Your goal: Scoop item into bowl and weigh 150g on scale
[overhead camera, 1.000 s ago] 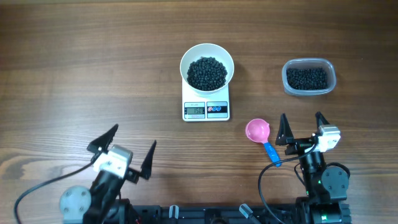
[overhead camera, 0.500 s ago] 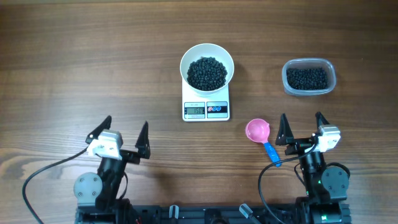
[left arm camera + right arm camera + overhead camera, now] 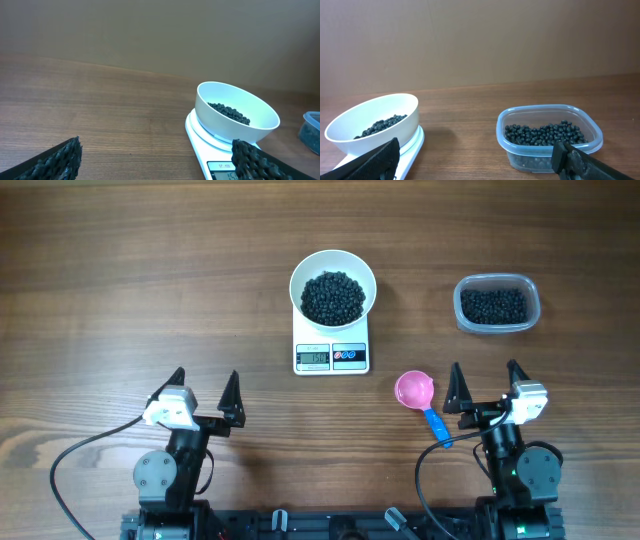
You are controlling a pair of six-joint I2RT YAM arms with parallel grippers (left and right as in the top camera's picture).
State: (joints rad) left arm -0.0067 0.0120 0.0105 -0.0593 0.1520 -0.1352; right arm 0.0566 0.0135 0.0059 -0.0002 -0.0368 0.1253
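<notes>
Black and wide apart, the fingers of the left pincer point(image 3: 205, 380) grasp nothing; the pincer hangs released over bare wood at the near left. The right pincer point(image 3: 484, 370) is likewise spread and empty at the near right. Just beside it lies a pink scoop point(image 3: 414, 390), its blue handle point(image 3: 436, 425) running back under the arm.

The bench point(image 3: 120, 270) is dark brown wood with a long, streaky grain. Only the wrist views show the room, a plain tan wall point(image 3: 150, 30) rising straight behind the far edge.

The overhead view alone shows the scoop; it also shows the front of the scale point(image 3: 332, 346), with a grey display and two round buttons; the digits are too small to read. The left wrist view shows the white bowl point(image 3: 235, 122) from the side, standing upright on the scale, with the ridged inner fingers point(image 3: 55, 160) at the bottom corners. The right wrist view shows a clear plastic tub point(image 3: 547, 150) near the front and the bowl off to its left.

The item point(image 3: 333, 297) is a heap of small, round, black grains in the middle of the bowl, well below its rim. More of the same grains lie in the tub, well apart to the right of the scale.
</notes>
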